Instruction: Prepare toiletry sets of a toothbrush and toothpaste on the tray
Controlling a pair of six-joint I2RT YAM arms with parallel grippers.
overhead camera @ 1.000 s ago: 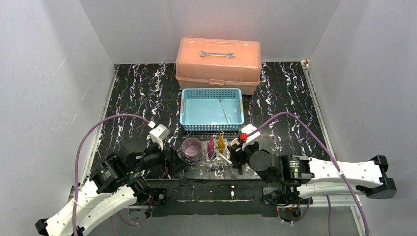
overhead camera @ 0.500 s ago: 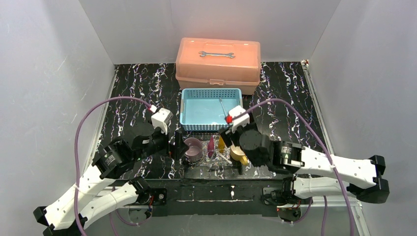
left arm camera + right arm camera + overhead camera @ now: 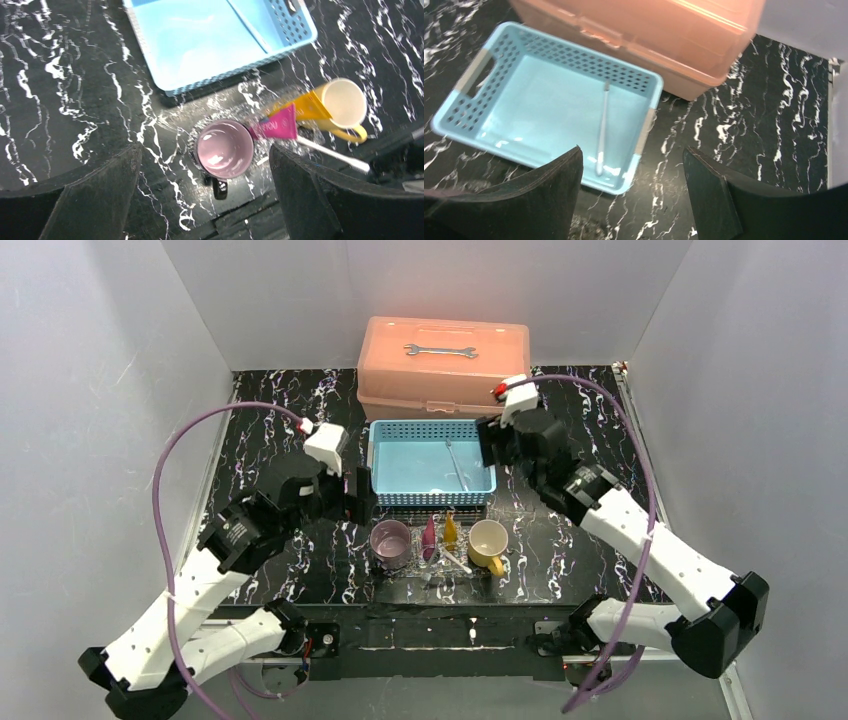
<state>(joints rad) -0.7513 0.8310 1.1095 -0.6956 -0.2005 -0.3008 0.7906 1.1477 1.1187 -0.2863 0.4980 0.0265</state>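
Note:
The clear glittery tray lies at the near middle of the table. On it stand a purple mug and a yellow mug. Between them lie the magenta toothpaste, the yellow toothpaste and a pale toothbrush. Another toothbrush lies in the blue basket. My left gripper hangs open above and left of the purple mug. My right gripper is open and empty over the basket's right end.
A salmon toolbox with a wrench on its lid stands behind the basket. White walls close in the black marbled table on three sides.
My right gripper opened, left the yellow mug standing on the tray and swung back to the basket's right end. My left arm rose and drew back from the purple mug.

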